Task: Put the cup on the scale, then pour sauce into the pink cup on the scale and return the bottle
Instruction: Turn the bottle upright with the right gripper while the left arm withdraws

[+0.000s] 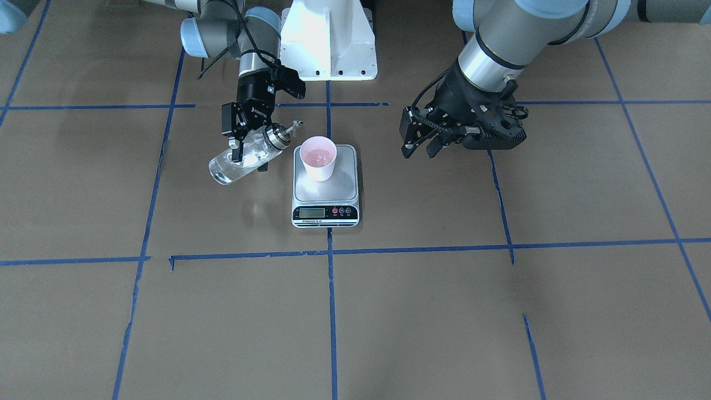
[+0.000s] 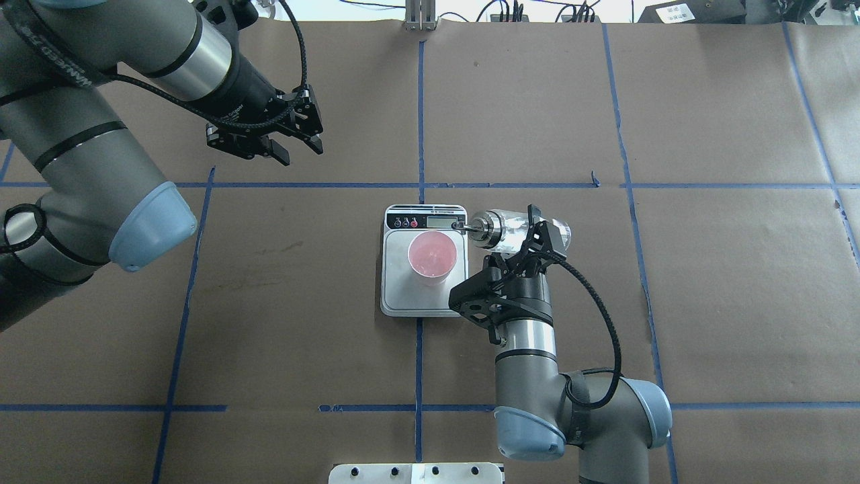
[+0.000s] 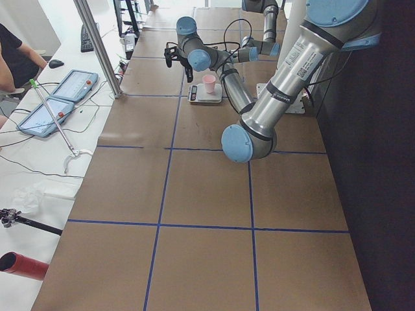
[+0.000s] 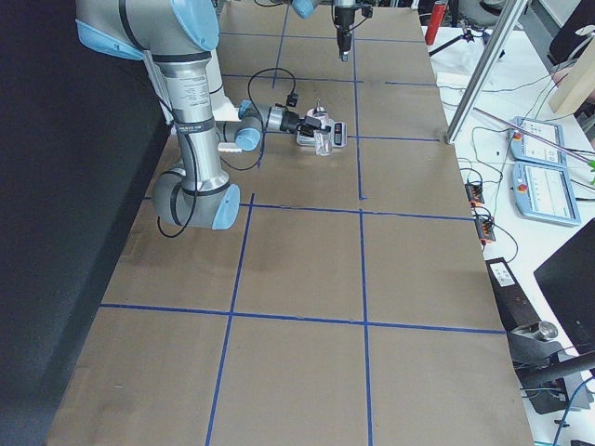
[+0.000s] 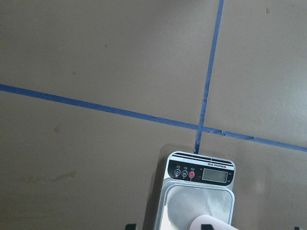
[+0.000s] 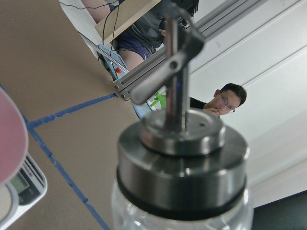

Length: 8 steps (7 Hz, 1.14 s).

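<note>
The pink cup (image 1: 318,158) stands upright on the scale (image 1: 341,186), also in the overhead view, cup (image 2: 433,257) on scale (image 2: 403,296). My right gripper (image 2: 537,233) is shut on the clear glass bottle (image 2: 514,230), which is tipped almost level. Its spout (image 2: 463,228) points at the cup, close to the rim. In the front view the bottle (image 1: 244,158) holds clear sauce at its low end. The right wrist view shows the bottle's silver collar (image 6: 182,158) close up. My left gripper (image 2: 295,146) is open and empty, well away from the scale.
Brown paper with blue tape lines (image 1: 331,311) covers the table. The white robot base (image 1: 329,39) stands behind the scale. Tablets (image 3: 71,87) and an operator sit beyond the table's far side. The left wrist view looks down on the scale's display (image 5: 214,175).
</note>
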Each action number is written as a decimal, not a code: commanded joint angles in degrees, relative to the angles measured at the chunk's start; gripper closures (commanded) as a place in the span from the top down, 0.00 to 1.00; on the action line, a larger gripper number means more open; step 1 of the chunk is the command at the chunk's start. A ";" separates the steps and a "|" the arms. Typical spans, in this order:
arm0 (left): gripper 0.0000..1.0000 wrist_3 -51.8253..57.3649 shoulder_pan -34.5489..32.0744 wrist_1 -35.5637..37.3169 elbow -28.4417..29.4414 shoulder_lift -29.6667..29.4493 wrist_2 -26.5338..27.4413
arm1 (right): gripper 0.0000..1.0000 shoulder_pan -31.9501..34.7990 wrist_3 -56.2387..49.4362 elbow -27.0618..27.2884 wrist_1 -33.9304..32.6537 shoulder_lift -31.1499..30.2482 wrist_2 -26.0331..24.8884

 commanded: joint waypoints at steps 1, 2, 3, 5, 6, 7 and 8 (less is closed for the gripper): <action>0.54 0.11 0.00 -0.07 0.00 -0.18 0.18 | 0.00 0.56 16.84 7.27 -0.02 -0.48 6.74; 0.54 0.11 0.00 -0.07 0.09 -0.09 0.27 | 0.00 1.52 26.49 7.73 0.07 -1.18 7.37; 0.54 0.11 0.00 -0.07 0.09 -0.35 0.36 | 0.00 2.31 31.98 10.17 0.07 -4.67 9.55; 0.54 0.11 0.00 -0.07 0.09 -1.05 1.14 | 0.00 2.85 42.27 16.85 0.16 -11.97 10.01; 0.54 0.11 0.00 0.02 0.18 -1.67 3.15 | 0.00 2.94 45.89 16.53 5.12 -14.08 10.19; 0.54 0.11 0.00 0.02 0.09 -1.41 3.78 | 0.00 2.85 45.49 13.48 14.30 -19.67 10.19; 0.54 0.11 0.00 0.02 -0.08 -1.50 3.87 | 0.00 3.20 44.01 11.10 23.18 -23.39 10.10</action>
